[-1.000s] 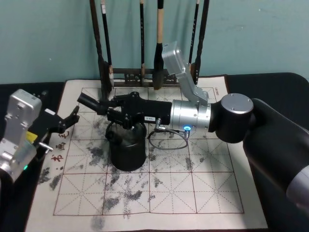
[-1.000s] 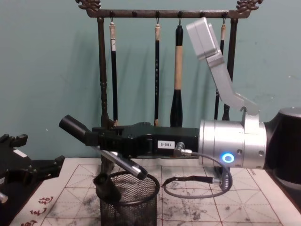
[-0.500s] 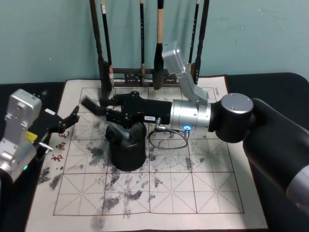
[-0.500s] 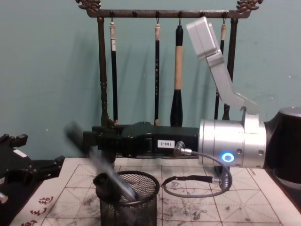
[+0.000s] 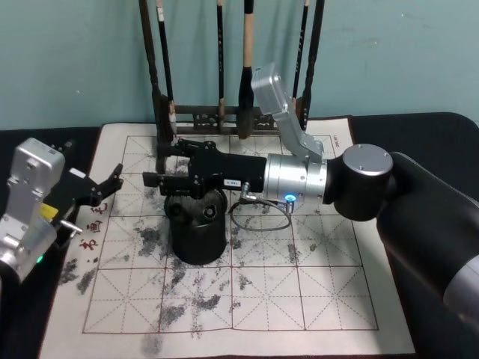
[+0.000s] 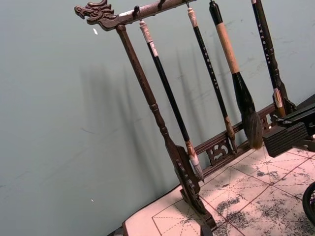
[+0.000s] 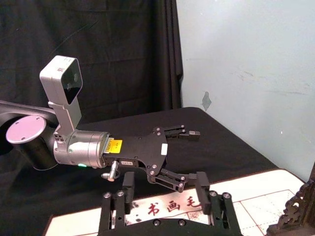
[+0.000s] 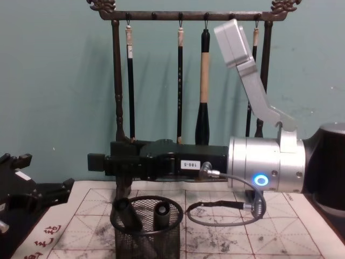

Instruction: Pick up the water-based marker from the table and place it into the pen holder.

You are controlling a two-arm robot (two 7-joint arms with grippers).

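- One pen holder (image 8: 146, 229), a round black mesh cup.
- Two dark markers (image 8: 161, 214) standing inside the pen holder.
- One wooden brush rack (image 8: 115, 81) behind the pen holder.
- Four calligraphy brushes (image 8: 204, 86) hanging from the rack.
- One gridded practice mat (image 5: 299, 299) under the pen holder.
- Two robot grippers: left gripper (image 5: 105, 185), right gripper (image 5: 161, 163).

Even, soft indoor light; brush rack (image 6: 162, 128) casts faint shadows on the wall (image 6: 59, 123); frames sharp, no glare
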